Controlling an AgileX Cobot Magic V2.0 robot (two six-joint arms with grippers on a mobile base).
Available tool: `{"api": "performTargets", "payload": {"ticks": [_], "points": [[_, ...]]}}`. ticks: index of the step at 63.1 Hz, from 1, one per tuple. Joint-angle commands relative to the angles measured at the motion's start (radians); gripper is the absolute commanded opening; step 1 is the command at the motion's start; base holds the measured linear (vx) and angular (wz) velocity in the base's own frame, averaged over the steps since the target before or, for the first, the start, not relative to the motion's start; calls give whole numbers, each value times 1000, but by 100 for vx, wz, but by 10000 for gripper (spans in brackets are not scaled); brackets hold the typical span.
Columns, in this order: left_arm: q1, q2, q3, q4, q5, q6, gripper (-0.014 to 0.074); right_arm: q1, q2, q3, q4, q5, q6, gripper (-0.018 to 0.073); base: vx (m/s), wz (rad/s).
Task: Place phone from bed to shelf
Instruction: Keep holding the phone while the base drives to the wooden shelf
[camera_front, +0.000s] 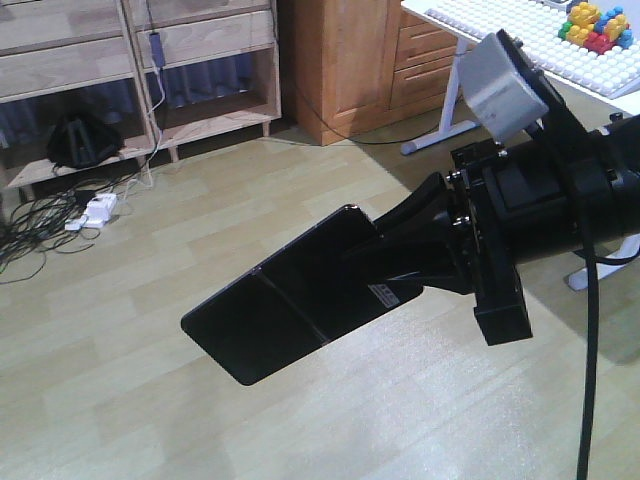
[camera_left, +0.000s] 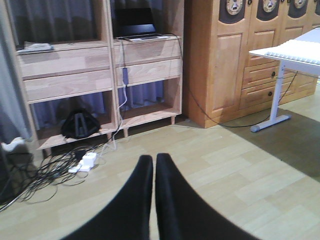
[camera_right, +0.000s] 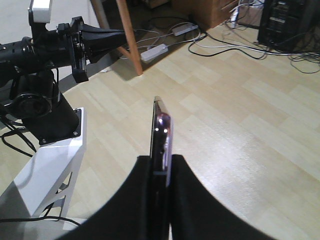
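Phone (camera_front: 285, 310) sits pinched at one end by our right end effector (camera_right: 161, 161); we should carry it steadily to the shelf (camera_left: 65, 85).

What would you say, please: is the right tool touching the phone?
Touching. The right wrist view shows the phone edge-on, pinched between the two fingers of the right tool, with no gap on either side.

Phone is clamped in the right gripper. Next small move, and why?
Probably carry it toward the shelf, grip kept shut. The phone is clamped at one end by the right gripper and hangs over bare floor, well short of the shelf boards; the left gripper is shut and empty.
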Motion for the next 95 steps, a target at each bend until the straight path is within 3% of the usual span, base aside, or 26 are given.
{"api": "performTargets", "payload": {"ticks": [1,95], "points": [[-4,-13,-21,-9,-72,-6,1,-1,-28,-24,94,53,-2,-3,37,-15],[-4,-13,-21,-9,-72,-6,1,-1,-28,-24,94,49,-2,-3,41,-1]]}}
